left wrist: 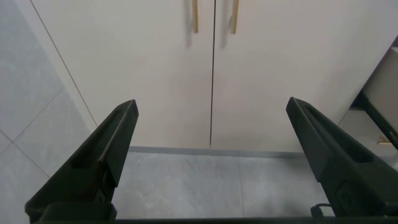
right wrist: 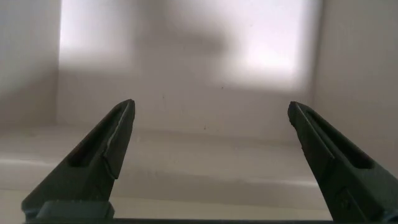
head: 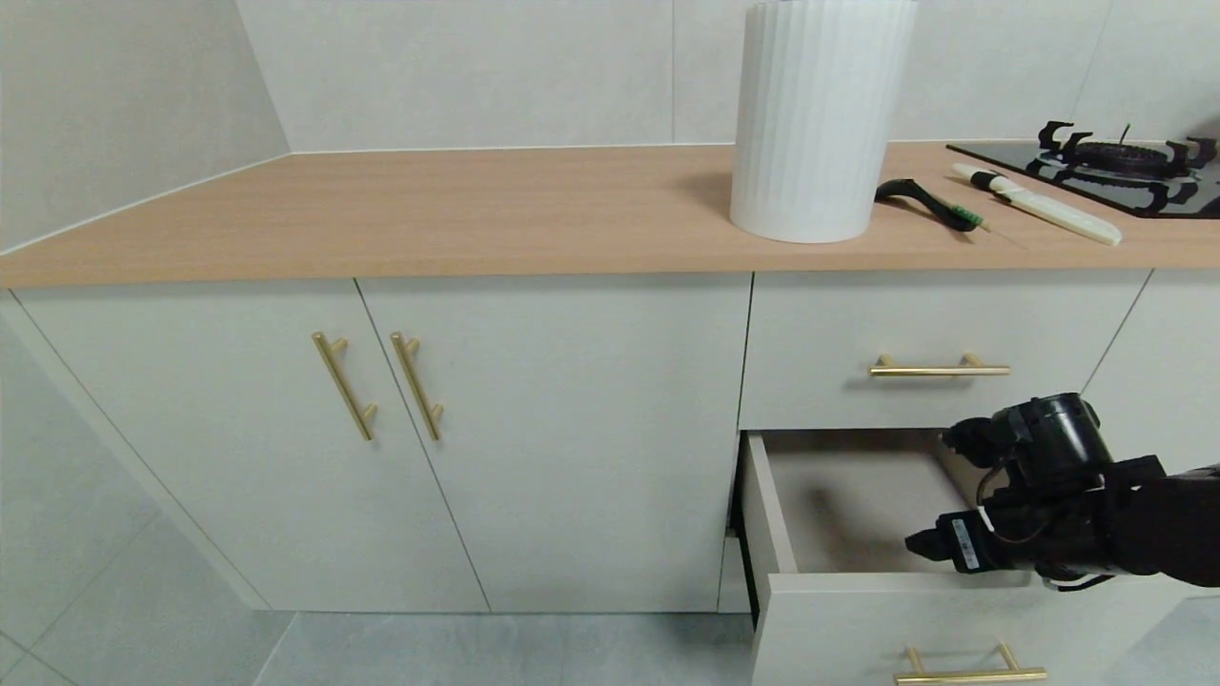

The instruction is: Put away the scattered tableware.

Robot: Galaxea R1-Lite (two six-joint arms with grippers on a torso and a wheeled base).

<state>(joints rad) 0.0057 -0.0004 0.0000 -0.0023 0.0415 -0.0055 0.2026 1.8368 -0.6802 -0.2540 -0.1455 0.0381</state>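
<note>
The left gripper [left wrist: 211, 106] has its fingers spread wide and holds nothing, facing the closed cabinet doors [left wrist: 211, 68] low by the floor. On the desk [head: 429, 205] stands a white ribbed container [head: 810, 124]. Just beside it, on its right, lies a black peeler [head: 929, 203], then a white knife [head: 1039, 204], near the hob [head: 1115, 162]. Below them a drawer [head: 767, 505] stands open. The right gripper [right wrist: 211, 104] hangs over it, fingers released and holding nothing.
</note>
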